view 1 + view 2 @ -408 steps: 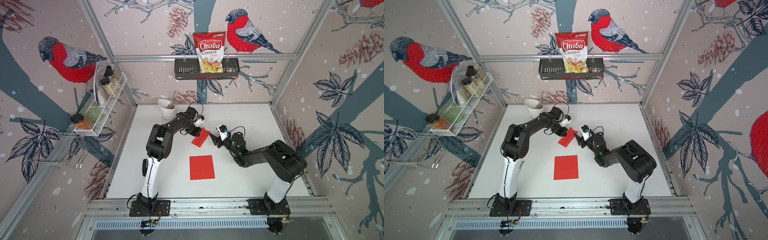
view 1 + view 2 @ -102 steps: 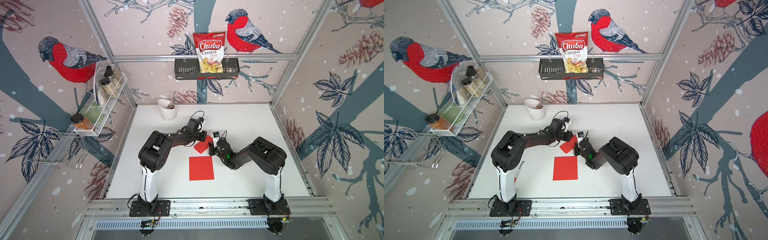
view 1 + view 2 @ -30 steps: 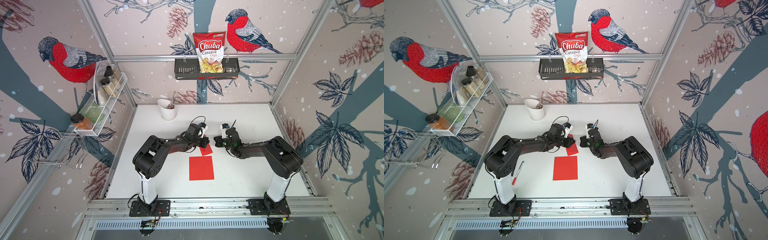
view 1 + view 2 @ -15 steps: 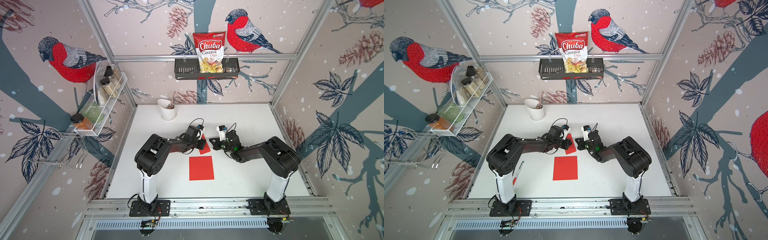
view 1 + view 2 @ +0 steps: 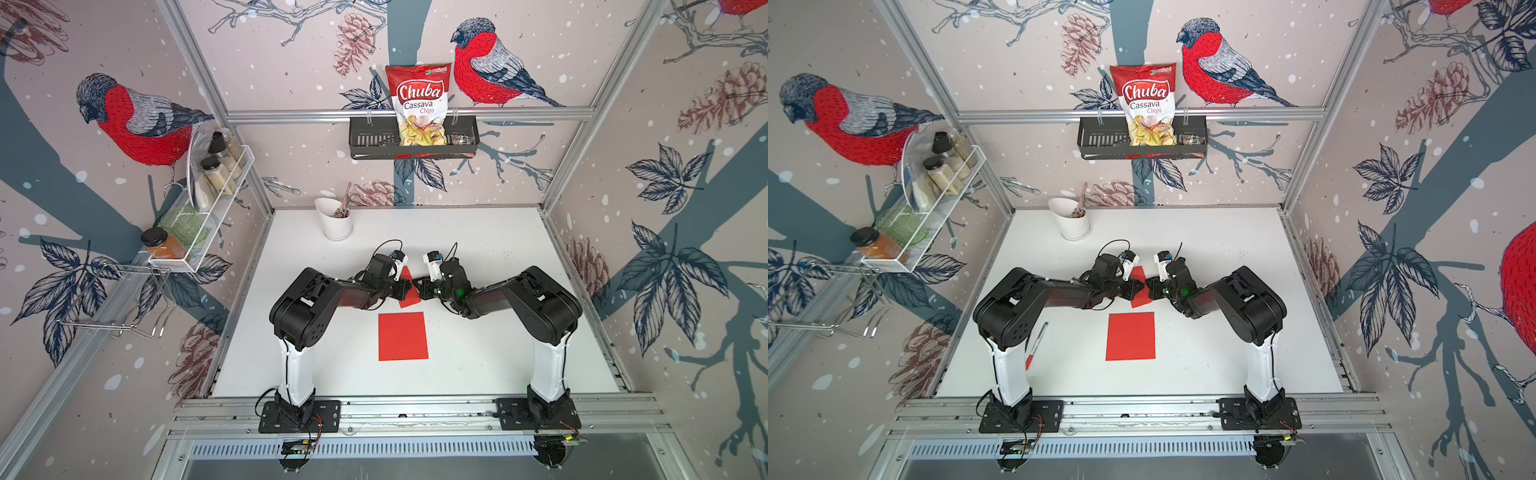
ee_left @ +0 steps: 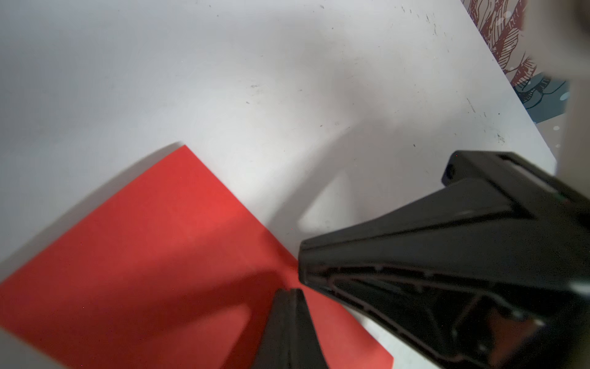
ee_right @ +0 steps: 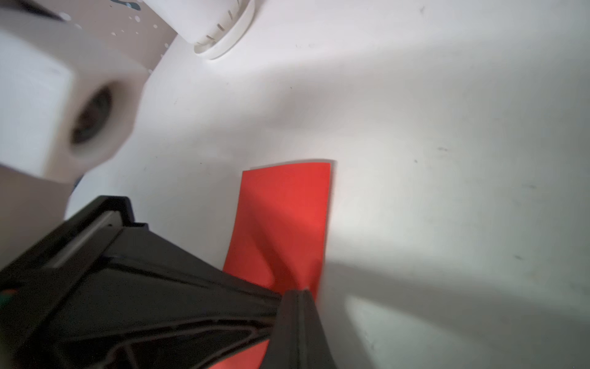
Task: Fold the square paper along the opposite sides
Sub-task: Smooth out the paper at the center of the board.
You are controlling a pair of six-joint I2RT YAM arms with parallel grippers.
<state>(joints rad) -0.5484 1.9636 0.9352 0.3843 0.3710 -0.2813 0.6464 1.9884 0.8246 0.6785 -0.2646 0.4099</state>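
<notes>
The paper [image 5: 409, 300] lies near the middle of the worktop [image 5: 478, 353], between your two arms. A second, flat sheet [image 5: 402, 336] sits just beside it, towards the front edge.

Both grippers meet over the paper. The left gripper [image 6: 289, 295] has its fingers pressed together, with the tips down on the red surface. The right gripper [image 7: 298, 295] is closed the same way, its tip at the paper's edge. I can't tell whether either one has a layer caught between its fingers or is only pressing on top.

Expect the paper to be very light and thin, with almost no stiffness. In the right wrist view it already bows up along its length (a sign it springs back rather than lying dead flat). It will probably slide on the smooth white worktop at the slightest sideways push, and it will crease wherever you pinch hard.

So take hold at the edges or corners, not the middle. Pin one side down with a closed tip while the other gripper works along the fold line. Press straight down rather than dragging, since a drag is likely to skew the layers or wrinkle them. Keep the tips clear of each other, as they are nearly touching now.
</notes>
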